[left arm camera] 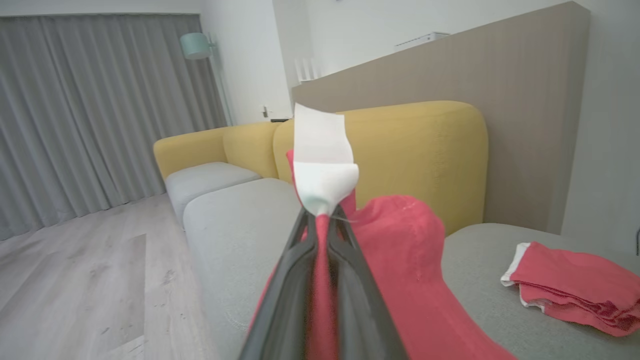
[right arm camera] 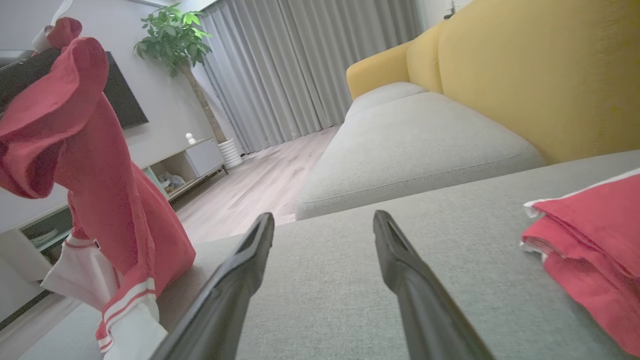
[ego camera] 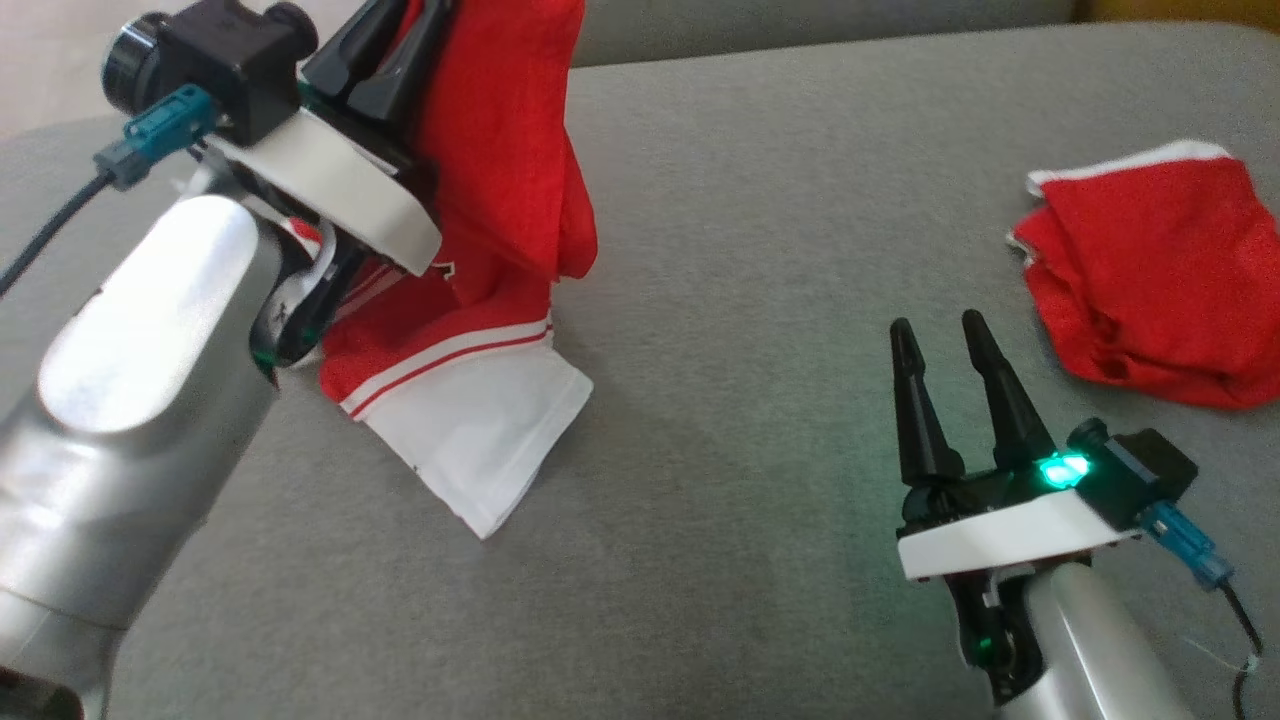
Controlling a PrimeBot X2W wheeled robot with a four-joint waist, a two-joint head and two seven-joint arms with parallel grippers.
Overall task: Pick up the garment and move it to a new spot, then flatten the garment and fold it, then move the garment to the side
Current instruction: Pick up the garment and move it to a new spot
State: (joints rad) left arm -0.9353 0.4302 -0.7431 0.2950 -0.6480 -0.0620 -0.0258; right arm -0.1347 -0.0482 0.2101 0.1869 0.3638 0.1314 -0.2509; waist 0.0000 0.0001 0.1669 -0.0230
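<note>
The left gripper is clenched on the red garment and holds it up; its white hem touches the sofa. The right gripper is released, empty, near another red cloth.

No words, numbers or brands are readable from where I stand. The hanging red garment shows a small dark mark above its white stripes, but it is half hidden and too small to read.
</note>
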